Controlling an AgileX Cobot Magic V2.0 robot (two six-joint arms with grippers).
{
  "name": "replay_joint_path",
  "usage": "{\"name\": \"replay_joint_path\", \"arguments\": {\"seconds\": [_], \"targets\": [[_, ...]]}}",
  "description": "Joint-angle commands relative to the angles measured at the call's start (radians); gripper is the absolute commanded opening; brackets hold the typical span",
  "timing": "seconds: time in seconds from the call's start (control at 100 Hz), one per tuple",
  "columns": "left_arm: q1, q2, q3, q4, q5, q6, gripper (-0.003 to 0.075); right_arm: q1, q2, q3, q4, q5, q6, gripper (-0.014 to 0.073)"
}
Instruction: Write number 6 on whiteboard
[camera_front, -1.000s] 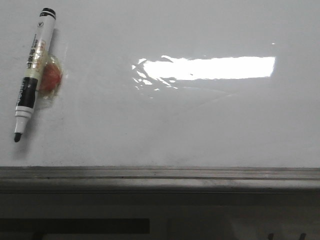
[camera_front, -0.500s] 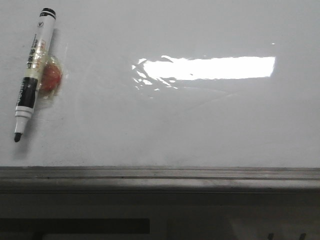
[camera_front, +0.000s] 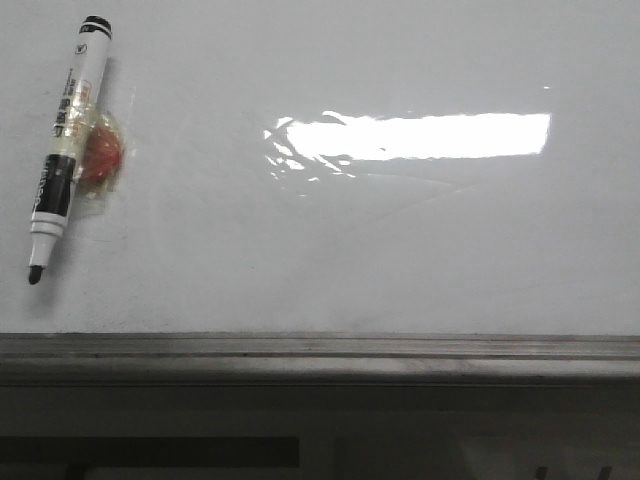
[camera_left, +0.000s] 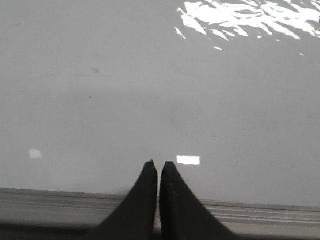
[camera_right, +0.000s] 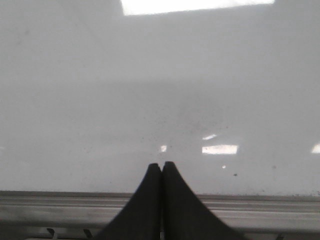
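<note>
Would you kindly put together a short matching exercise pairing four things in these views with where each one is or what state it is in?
Column one:
1. marker
2. red disc
3. left gripper
4. frame rail

Column two:
A. shut, holding nothing
B. along the whiteboard's near edge
C. uncapped, lying slanted at the board's far left
D. tucked against the marker's side

Pairs: 1-C, 2-D, 3-A, 4-B

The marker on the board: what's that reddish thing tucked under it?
Beneath the marker a reddish-orange round blob in a clear wrapping sticks out, lying on the whiteboard. The marker covers its left part; what it is, unclear.
</note>
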Motion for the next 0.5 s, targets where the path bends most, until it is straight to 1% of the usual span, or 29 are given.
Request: {"name": "replay_joint_path", "arguments": {"seconds": [0.0,0.49], "targets": [[0.004,-0.031,0.045,0.0,-0.049,-0.01,-0.0019,-0.005,-0.018,0.028,-0.015,-0.03,-0.003,-0.0064],[0.004,-0.031,0.045,0.0,-0.051,-0.01,-0.0019,-0.005,-0.018,0.028,-0.015,-0.037,-0.003,-0.0064]]}}
